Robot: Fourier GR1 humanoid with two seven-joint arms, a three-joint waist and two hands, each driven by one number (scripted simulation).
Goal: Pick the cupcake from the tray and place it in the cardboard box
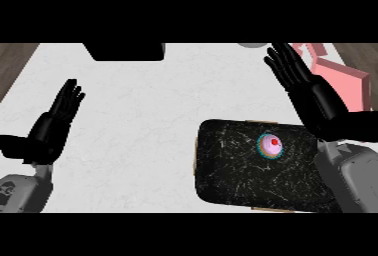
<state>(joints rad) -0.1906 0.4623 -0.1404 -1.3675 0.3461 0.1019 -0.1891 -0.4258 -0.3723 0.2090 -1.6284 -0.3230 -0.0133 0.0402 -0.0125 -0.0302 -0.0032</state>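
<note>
At nine o'clock the left hand [52, 125] is held upright over the counter [148, 125], fingers straight and together, with nothing grasped. Toward five o'clock a dark tray [229, 170] is laid, and the cupcake [272, 144] is set on its upper right part. At two o'clock the right hand [314, 95] is raised, fingers straight and slightly spread, empty, partly covering the pink box [354, 85].

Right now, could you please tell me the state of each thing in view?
Cupcake: upright on the tray, not held.
Tray: lying flat, carrying the cupcake.
Box: seems open, partly hidden behind the right hand.
Left hand: open, fingers straight, holding nothing.
Right hand: open, fingers straight, holding nothing.
</note>
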